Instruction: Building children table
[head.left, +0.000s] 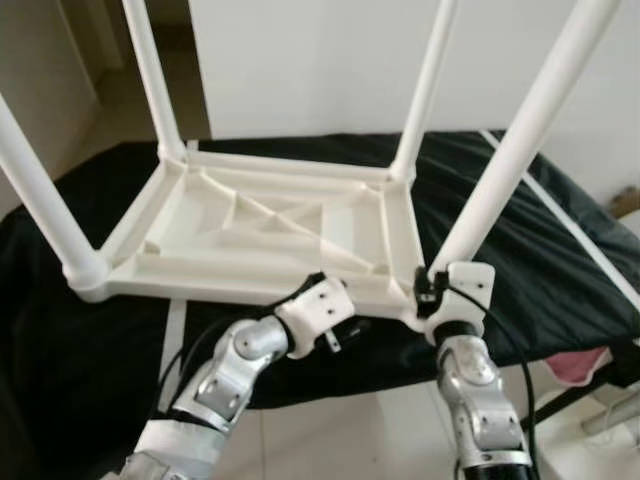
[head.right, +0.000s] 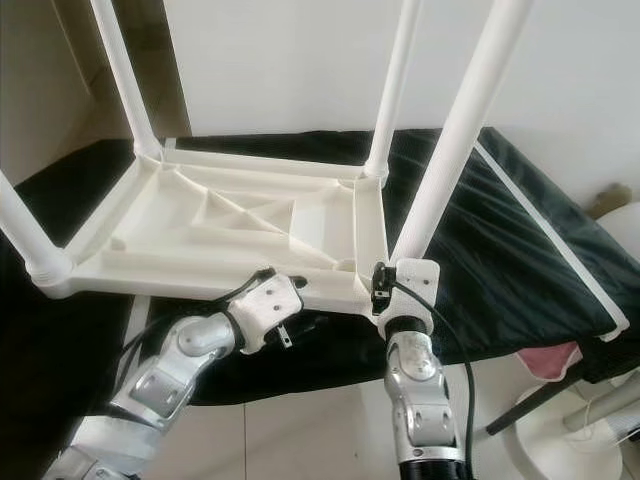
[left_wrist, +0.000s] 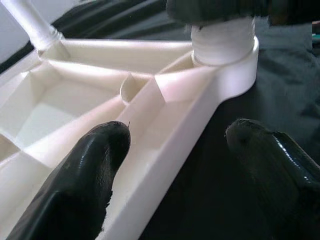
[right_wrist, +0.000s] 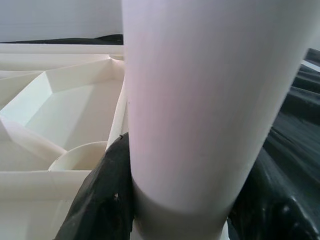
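The white table top (head.left: 270, 235) lies upside down on a black cloth (head.left: 540, 260), with four white legs standing up from its corners. The right gripper (right_wrist: 175, 200) is clamped around the base of the near-right leg (head.left: 520, 140), at 5 o'clock of the frame. The left gripper (left_wrist: 175, 150) sits at 6 o'clock, fingers (left_wrist: 90, 170) spread wide astride the near rim, one inside and one outside.
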